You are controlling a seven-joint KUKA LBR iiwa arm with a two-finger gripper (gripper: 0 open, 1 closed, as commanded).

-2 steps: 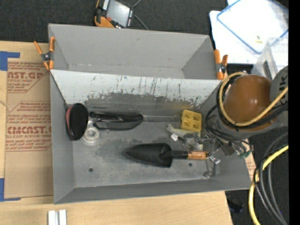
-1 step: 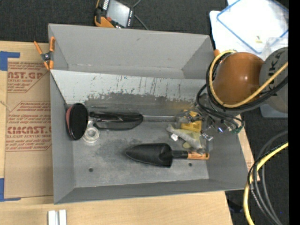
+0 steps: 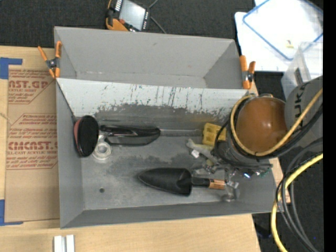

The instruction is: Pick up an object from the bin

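My gripper (image 3: 224, 168) is low in the bin's right part, under the arm's brown dome. It hangs over the handle end of a black trowel-shaped scoop (image 3: 167, 180) that lies on the floor near the front wall. The scoop's blade points left, and its handle (image 3: 212, 184) has a copper-coloured band. A small yellow block (image 3: 210, 134) lies just behind the gripper, near the back wall. Small silvery bits (image 3: 196, 150) lie beside it. Whether anything is in the gripper's grasp is hidden.
At the left lies a black-handled brush (image 3: 126, 134) with a dark red round head (image 3: 85, 135). A small clear cap (image 3: 102, 150) sits beside the head. The arm and its yellow cables come in over the bin's right rim.
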